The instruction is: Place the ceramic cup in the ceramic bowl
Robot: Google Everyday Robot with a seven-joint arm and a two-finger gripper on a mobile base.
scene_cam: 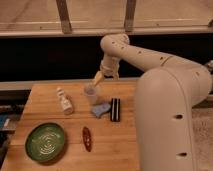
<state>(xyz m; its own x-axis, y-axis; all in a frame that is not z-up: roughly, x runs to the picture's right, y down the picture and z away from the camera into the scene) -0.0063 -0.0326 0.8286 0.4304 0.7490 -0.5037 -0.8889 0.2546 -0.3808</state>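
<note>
Your tool [98, 78] hangs over the back part of the wooden tabletop [120, 146], at the end of the pale arm [142, 54] that reaches in from the right and bends down. It sits just above the cup [90, 94], a little to the right of its rim. The tool is spread. You cannot tell whether it touches the cup or only hovers close to it.

The cup stands upright on the tabletop near the back middle. It is small, pale and glossy, and it is not in the bowl. The bowl [35, 145] lies at the front left corner, well apart from the cup. It is a wide, shallow green dish with white rings inside.

To the left of the cup, near it but apart, stands a small white bottle-shaped figure [64, 100], leaning slightly. A dark red oblong object [87, 138] lies flat just to the right of the bowl, in front of the cup. In front of the cup and a little to the right lies a small blue piece [100, 110]. Right beside it is a black block [115, 109] with pale stripes along its length. You cannot tell whether those two touch. The robot's pale body [172, 125] fills the right side of your view and covers that edge of the tabletop.
</note>
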